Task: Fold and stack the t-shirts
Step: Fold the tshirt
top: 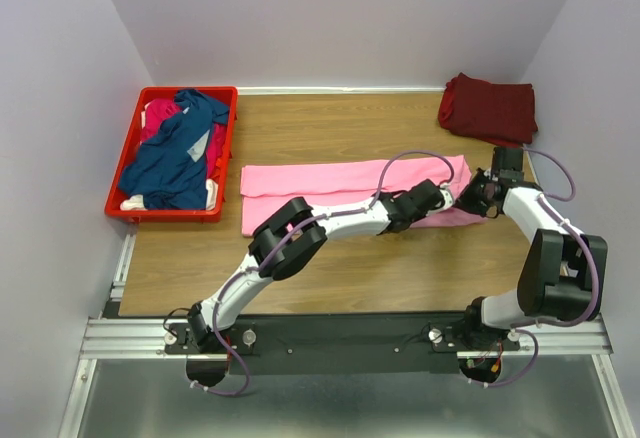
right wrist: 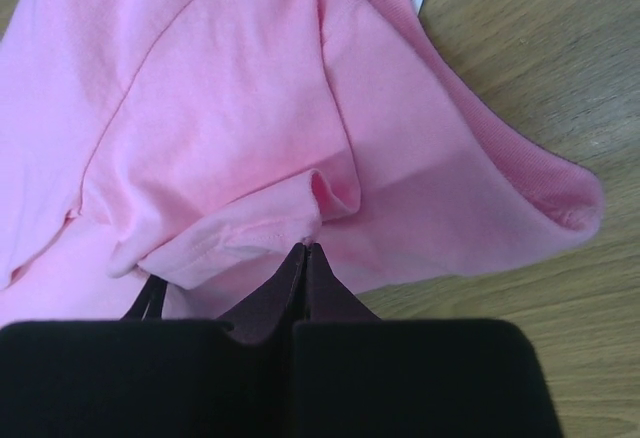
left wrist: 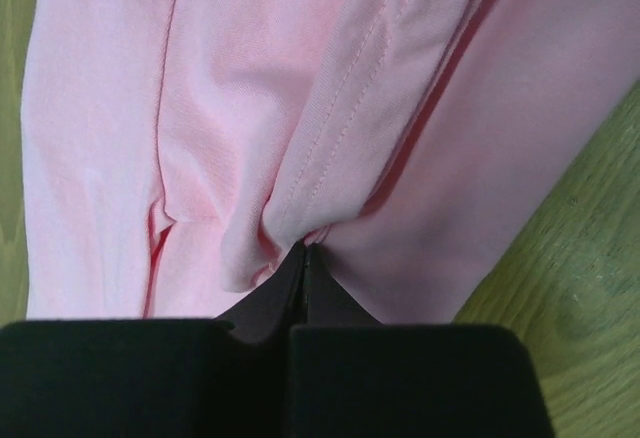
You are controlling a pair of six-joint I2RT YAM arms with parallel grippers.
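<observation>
- The left gripper (left wrist: 305, 254) is pinched tight on a bunched fold of the light pink t-shirt (top: 320, 186). The cloth puckers at its tips.
- The right gripper (right wrist: 308, 250) is likewise clamped on a small gathered tuck of the same shirt, at a plain folded edge, well away from the white label.
- Both grips sit close together at the end of the pink shirt farthest from the red crate (top: 168, 215).
- The pink shirt lies on the table (top: 330, 128) as a long folded band, just right of the crate.
- It looks like thin, light, limp knit, so it will likely sag between the two grips and its layers may slide apart.
- The best hold is probably through all layers at the end corners, with the grips spread across the band's width so the fold travels evenly.
- The dark maroon t-shirt (top: 488, 108) rests folded at the far corner, well right of the crate.
- The navy t-shirt (top: 178, 158) and the magenta t-shirt (top: 160, 113) are heaped inside the crate.
</observation>
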